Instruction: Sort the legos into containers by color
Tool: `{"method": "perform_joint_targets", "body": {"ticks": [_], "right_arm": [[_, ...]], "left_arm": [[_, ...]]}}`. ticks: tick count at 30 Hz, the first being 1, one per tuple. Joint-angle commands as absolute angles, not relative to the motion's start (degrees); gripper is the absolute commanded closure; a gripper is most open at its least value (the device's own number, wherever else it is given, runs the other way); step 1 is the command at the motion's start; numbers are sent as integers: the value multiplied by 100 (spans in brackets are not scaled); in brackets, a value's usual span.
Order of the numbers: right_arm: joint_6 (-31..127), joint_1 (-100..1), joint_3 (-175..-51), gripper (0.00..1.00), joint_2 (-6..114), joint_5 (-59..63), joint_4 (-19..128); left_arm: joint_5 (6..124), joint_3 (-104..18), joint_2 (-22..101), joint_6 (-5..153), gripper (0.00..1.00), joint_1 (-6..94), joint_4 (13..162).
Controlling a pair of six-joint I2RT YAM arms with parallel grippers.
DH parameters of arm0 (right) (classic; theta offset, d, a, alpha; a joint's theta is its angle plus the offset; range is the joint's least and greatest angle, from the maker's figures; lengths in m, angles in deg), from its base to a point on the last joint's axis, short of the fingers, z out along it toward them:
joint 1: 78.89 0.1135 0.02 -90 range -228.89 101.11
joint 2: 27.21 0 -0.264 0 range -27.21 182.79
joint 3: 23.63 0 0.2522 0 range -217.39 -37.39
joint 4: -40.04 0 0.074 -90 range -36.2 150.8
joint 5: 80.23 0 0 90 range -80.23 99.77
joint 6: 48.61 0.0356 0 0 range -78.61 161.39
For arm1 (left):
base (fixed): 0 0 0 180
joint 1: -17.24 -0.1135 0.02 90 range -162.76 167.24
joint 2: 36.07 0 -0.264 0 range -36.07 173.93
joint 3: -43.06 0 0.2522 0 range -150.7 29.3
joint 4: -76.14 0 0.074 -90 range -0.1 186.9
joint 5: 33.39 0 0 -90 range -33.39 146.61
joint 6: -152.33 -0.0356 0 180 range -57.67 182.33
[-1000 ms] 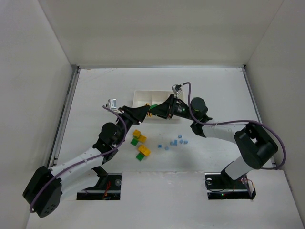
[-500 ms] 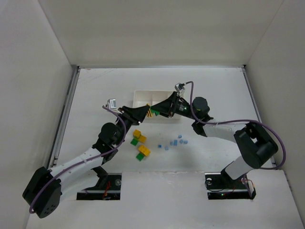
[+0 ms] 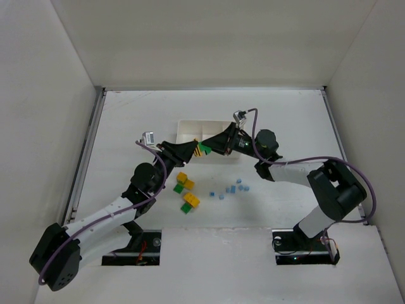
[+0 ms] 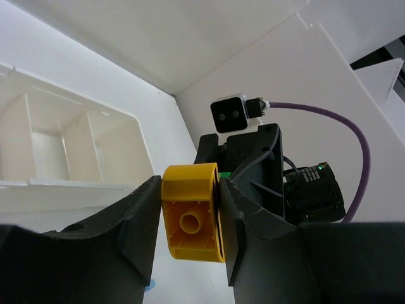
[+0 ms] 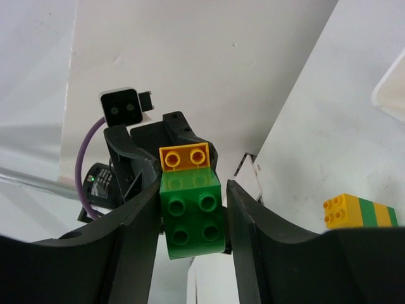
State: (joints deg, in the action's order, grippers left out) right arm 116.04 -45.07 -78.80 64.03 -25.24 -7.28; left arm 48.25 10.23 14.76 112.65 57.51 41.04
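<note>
Centrally, we see a yellow-green pair (image 3: 202,150) raised off the tabletop (image 3: 285,120) between the two hands; from above it overlaps the near part of the tray (image 3: 187,130). The left hand (image 3: 191,151) comes at it from the left and the right hand (image 3: 213,147) from the right, so that the two meet nose to nose.

In the left wrist view, we find the yellow brick (image 4: 193,212) clamped between the left hand's fingers (image 4: 136,215). Its hollow underside is turned to the camera, and a sliver of green shows behind its far edge.

In the right wrist view, we find the green brick (image 5: 192,215), studs toward the camera, joined to the yellow one. It sits between the right hand's fingers (image 5: 136,221), which stand narrow and close to both its sides. They do not press on it. Each wrist view also shows the other arm's camera (image 4: 231,114) facing it.

Behind the pair, the tray is white, with two thin dividers (image 4: 74,149) making three compartments. Nearer the arm bases, two more clusters (image 3: 184,182) lie on the tabletop, one just nearer than the other. To their right, a loose scatter of blue pieces (image 3: 232,189) lies apart from the tray. White walls (image 3: 209,44) enclose the tabletop.
</note>
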Motion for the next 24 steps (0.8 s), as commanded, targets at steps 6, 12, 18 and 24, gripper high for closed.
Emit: {"method": "perform_joint_targets", "body": {"ticks": [6,12,18,24], "right_arm": [[11557,-4466,-7949,46,6499,-2680,-1150],[11522,-4431,-7949,46,6516,-2723,-1159],[11513,-4413,-7967,61,6516,-2776,-1168],[11531,-4492,-7783,73,6490,-2680,-1229]], "left_arm": [[4853,1067,1500,11365,85,5701,3734],[4853,1076,1605,11409,85,5674,3699],[4853,1076,1702,11436,86,5657,3699],[4853,1093,1623,11427,87,5569,3760]]}}
